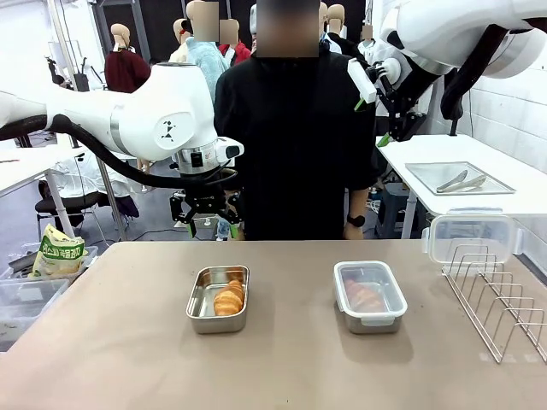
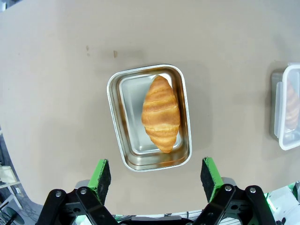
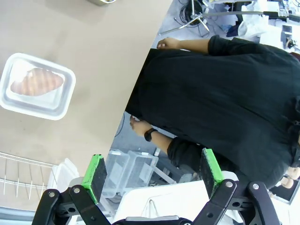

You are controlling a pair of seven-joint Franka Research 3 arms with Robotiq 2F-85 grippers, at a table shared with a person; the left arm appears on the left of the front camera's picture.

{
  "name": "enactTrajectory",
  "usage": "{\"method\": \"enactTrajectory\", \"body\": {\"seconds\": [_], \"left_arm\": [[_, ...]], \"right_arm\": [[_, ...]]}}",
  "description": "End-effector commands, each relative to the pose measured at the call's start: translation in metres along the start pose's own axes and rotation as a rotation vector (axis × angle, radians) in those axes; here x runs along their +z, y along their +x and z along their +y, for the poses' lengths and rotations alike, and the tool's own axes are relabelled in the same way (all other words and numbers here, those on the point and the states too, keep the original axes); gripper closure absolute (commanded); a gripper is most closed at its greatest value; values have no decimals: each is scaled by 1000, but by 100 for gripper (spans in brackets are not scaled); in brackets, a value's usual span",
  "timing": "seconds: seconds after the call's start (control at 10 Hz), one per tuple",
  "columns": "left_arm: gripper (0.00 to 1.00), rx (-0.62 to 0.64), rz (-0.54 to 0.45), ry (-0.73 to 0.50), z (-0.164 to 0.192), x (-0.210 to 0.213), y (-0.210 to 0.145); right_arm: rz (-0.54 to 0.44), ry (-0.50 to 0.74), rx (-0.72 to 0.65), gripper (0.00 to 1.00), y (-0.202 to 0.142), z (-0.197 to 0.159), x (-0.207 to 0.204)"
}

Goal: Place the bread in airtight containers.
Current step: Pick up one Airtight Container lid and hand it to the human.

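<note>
The second croissant is only a brownish blur through the cloudy lid of the closed pan, which sits right of the counter's middle. In the left wrist view this pan is cut off by the picture's edge. The wire rack along the counter's right edge is also cut off, and a clear plastic piece stands upright at the far right corner; whether it is a lid or a box is hard to tell.

Left of the middle, the open pan holds the other croissant, lying lengthwise along one side of it, uncovered.

The left gripper hangs above the counter's far edge, over the open pan, with its green pads wide apart and nothing between them. In the front view it shows plainly beside the dark clothes of the person standing close at the far edge. The right gripper is raised high beside the person's shoulder, its pads likewise spread and empty. The person's hand hangs beside the counter's edge.
</note>
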State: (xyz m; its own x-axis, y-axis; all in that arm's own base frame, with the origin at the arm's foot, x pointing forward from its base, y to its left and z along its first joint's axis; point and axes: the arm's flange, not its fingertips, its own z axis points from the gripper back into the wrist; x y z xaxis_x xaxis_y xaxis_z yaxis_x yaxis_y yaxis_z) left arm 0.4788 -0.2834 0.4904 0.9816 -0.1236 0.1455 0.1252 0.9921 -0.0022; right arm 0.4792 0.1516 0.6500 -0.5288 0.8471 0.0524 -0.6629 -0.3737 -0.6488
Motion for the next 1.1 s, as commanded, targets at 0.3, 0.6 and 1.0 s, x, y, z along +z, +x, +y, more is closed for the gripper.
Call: {"method": "enactTrajectory", "body": {"seconds": [0.3,0.6,1.0], "left_arm": [[0,-1,-5,-1,0,1,0],[0,-1,-5,-1,0,1,0],[0,-1,-5,-1,0,1,0]], "right_arm": [[13,269,-131,0,-138,18,-6],[-70,330,-187,0,-202,23,-42],[-85,493,-412,0,-254,61,-89]]}}
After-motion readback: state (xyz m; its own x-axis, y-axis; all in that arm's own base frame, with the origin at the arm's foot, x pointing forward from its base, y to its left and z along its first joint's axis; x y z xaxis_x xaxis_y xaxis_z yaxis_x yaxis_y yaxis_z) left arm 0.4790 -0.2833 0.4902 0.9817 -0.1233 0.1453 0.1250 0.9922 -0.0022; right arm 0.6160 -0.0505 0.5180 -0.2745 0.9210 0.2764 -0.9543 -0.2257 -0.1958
